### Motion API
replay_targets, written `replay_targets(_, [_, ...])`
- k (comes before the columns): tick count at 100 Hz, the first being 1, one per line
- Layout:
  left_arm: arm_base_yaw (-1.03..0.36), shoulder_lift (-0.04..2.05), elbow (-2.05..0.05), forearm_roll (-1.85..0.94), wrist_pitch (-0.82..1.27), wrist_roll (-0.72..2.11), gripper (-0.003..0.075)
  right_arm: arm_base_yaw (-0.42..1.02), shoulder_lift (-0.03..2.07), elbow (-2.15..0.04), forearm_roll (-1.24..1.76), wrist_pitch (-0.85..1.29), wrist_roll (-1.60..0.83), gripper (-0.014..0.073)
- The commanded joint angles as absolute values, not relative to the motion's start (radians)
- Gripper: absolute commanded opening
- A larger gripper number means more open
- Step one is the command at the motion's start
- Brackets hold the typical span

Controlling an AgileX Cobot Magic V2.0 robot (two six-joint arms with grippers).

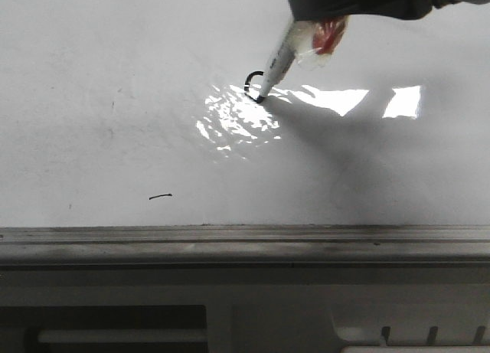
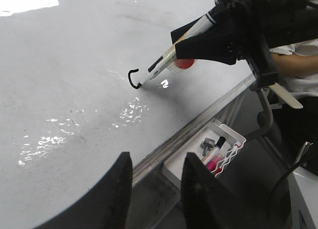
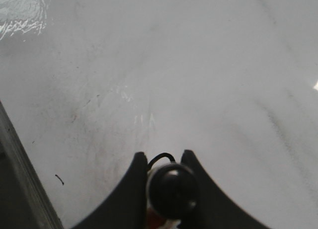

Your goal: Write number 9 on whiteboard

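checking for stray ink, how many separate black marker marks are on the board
2: the number 9, only its hooked loop so far, at the marker tip; a short dash lower left near the rail. Fainter marks may hide under glare.

A partly drawn number 9 (image 1: 253, 85), just a small black open hooked loop, sits beside bright glare on the glossy, faintly smudged whiteboard (image 1: 92, 77).

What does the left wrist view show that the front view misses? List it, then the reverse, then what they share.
Only the left wrist view shows the left gripper, open and empty, and a white tray of markers beyond the board's edge. Only the front view shows the short black dash. Both show the whiteboard, the right gripper clamping the marker with its tip on the board, and the hooked start of the number 9.
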State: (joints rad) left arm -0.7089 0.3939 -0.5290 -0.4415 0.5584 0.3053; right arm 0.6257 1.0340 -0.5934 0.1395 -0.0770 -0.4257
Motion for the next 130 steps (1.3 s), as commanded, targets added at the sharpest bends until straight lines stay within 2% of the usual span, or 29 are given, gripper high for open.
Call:
replay_targets(1, [-0.708,0.399,-0.556,-0.458,0.490,0.298,0.0209,0.580,1.030,-0.628,0.131,-0.086,-0.447,-0.0050])
replay_targets(22, [-0.708,0.399,-0.556,-0.442,0.490,0.298,0.0209,0.575,1.032,-0.668,0.129,-0.071,-0.451,-0.0050])
replay_targets(42, [-0.708,0.399,-0.556,-0.442,0.490,0.298,0.0209,0.577,1.041,-0.637,0.184,0.105,-0.451,-0.0049])
replay_targets(62, [-0.708,0.399,-0.550,-0.442,0.490,0.298,0.0209,0.628,1.068,-0.530,0.220,0.068,-0.451,-0.0050])
replay_targets(97, [-0.708,0.399,-0.519,-0.442,0.479,0.298,0.0209,0.633,1.066,-0.530,0.231,0.041,-0.451,-0.0050])
replay_targets(130, [-0.708,0.399,-0.517,-0.442,0.432,0.298,0.0209,0.633,1.078,-0.532,0.256,0.130,-0.451,-0.0050])
